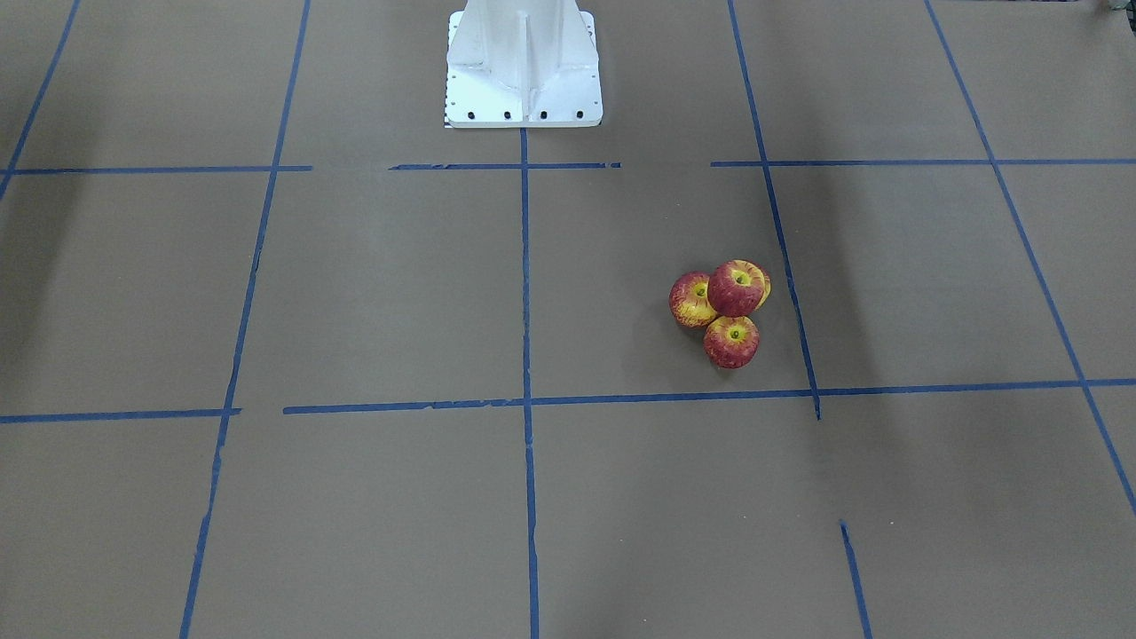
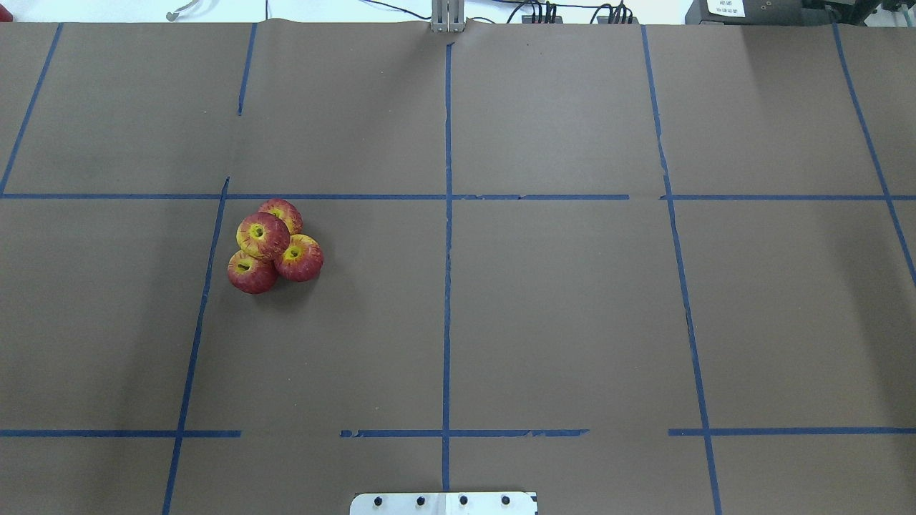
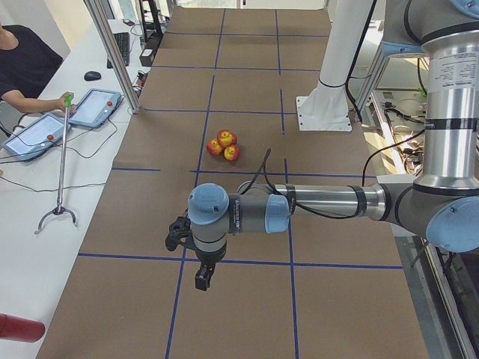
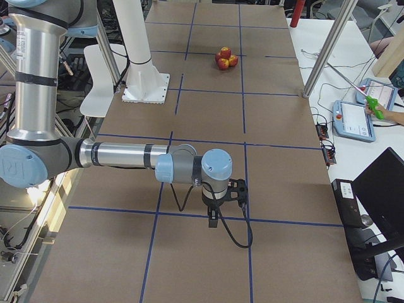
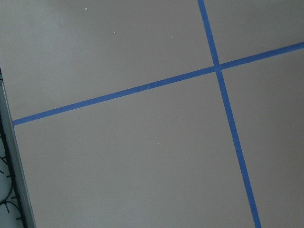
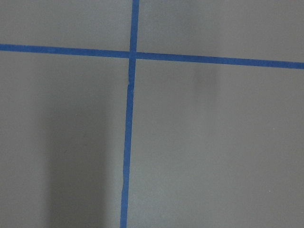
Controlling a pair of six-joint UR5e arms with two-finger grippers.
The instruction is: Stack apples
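Several apples, red with yellow streaks, form a tight pile [image 2: 272,247] on the brown table, on the robot's left side. Three sit together on the table and one apple [image 2: 263,234] rests on top of them, stem dimple up. The pile also shows in the front-facing view [image 1: 729,306], the left view [image 3: 224,144] and the right view [image 4: 226,58]. My left gripper [image 3: 202,278] hangs over the table's left end, far from the pile; it is open. My right gripper [image 4: 215,218] hangs over the right end; I cannot tell its state. Both wrist views show bare paper and tape, the left one also the table's metal edge and cables.
Blue tape lines [image 2: 446,250] divide the brown paper into a grid. The robot's white pedestal [image 1: 524,75] stands at the table's robot side. Operators sit at a side table with tablets [image 3: 96,107]; metal frame posts [image 3: 112,52] stand along that edge.
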